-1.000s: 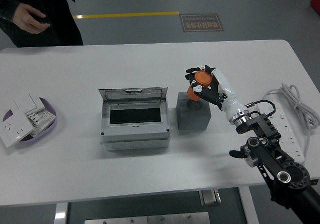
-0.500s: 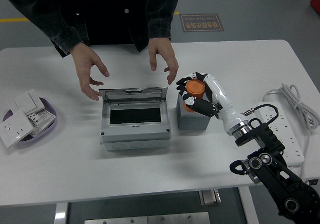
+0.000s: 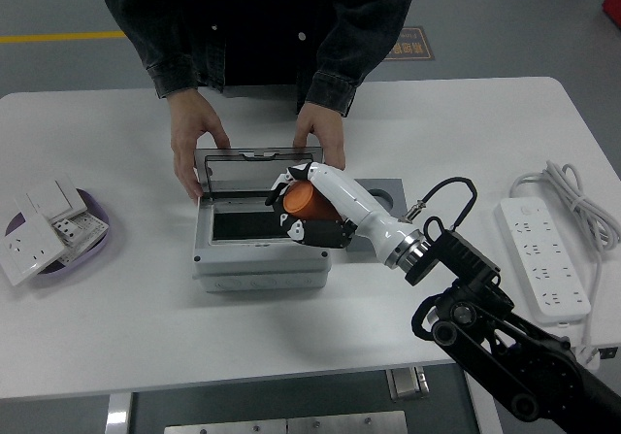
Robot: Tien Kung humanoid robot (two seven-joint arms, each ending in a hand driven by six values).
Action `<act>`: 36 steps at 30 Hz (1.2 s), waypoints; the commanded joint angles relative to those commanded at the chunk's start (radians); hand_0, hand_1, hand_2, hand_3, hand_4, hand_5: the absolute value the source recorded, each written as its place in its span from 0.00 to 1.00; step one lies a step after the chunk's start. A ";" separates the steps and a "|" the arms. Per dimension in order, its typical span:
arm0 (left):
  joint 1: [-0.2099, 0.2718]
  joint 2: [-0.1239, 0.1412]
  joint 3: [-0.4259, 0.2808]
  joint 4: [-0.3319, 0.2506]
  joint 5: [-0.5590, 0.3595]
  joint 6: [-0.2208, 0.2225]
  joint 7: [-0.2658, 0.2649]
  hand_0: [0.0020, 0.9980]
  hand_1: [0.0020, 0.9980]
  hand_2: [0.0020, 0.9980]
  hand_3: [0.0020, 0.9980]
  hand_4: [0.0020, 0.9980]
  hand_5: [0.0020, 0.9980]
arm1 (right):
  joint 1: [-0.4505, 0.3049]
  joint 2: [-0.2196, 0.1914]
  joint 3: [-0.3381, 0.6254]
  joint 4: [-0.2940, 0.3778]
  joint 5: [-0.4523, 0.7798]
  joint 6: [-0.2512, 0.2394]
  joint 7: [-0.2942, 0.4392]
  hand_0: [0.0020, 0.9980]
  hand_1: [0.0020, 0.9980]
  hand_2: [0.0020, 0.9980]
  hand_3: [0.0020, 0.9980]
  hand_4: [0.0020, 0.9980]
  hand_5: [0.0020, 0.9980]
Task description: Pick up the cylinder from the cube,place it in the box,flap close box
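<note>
Fingers (image 3: 291, 222) of your right hand (image 3: 312, 206) are wrapped around the orange cylinder (image 3: 300, 198), which you hold above the open box (image 3: 260, 250), over its right half and the right end of the dark opening. Behind your forearm you can see part of the grey cube (image 3: 384, 197), its round socket empty, just right of the box. A person at the far side holds the box's clear flap (image 3: 245, 172) up with both hands: one hand (image 3: 196, 143) at its left corner, the other hand (image 3: 321, 135) at its right. On the white surface (image 3: 456, 123), a purple tray of switches (image 3: 49, 228) sits far left and a power strip (image 3: 543, 269) far right.
</note>
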State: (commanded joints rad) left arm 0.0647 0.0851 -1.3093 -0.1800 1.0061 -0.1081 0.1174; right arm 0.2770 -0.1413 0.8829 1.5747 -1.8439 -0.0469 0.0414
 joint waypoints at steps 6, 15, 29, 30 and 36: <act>-0.001 0.002 -0.003 0.000 0.005 0.000 0.002 0.64 0.67 0.68 0.71 0.77 0.32 | 0.090 0.033 -0.080 -0.060 -0.050 0.024 -0.036 0.17 0.30 0.45 0.44 0.18 0.00; -0.003 0.012 -0.003 0.000 0.011 0.000 0.004 0.64 0.67 0.68 0.71 0.77 0.32 | 0.248 0.098 -0.135 -0.244 -0.217 0.082 -0.117 0.17 0.30 0.45 0.43 0.18 0.00; -0.003 0.019 -0.003 0.000 0.013 0.000 0.003 0.64 0.67 0.68 0.71 0.76 0.31 | 0.328 0.125 -0.200 -0.314 -0.407 0.164 -0.203 0.36 0.47 0.51 0.54 0.31 0.00; -0.002 0.020 -0.005 0.000 0.014 0.000 0.004 0.64 0.67 0.68 0.71 0.76 0.31 | 0.331 0.126 -0.203 -0.314 -0.408 0.163 -0.203 0.36 0.47 0.51 0.54 0.31 0.00; -0.002 0.022 -0.008 0.000 0.018 0.000 0.003 0.64 0.67 0.68 0.71 0.76 0.32 | 0.343 0.128 -0.217 -0.307 -0.406 0.161 -0.198 0.46 0.58 0.59 0.64 0.47 0.00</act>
State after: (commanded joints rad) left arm 0.0629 0.1068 -1.3177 -0.1800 1.0236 -0.1084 0.1209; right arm 0.6199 -0.0130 0.6657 1.2673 -2.2499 0.1139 -0.1567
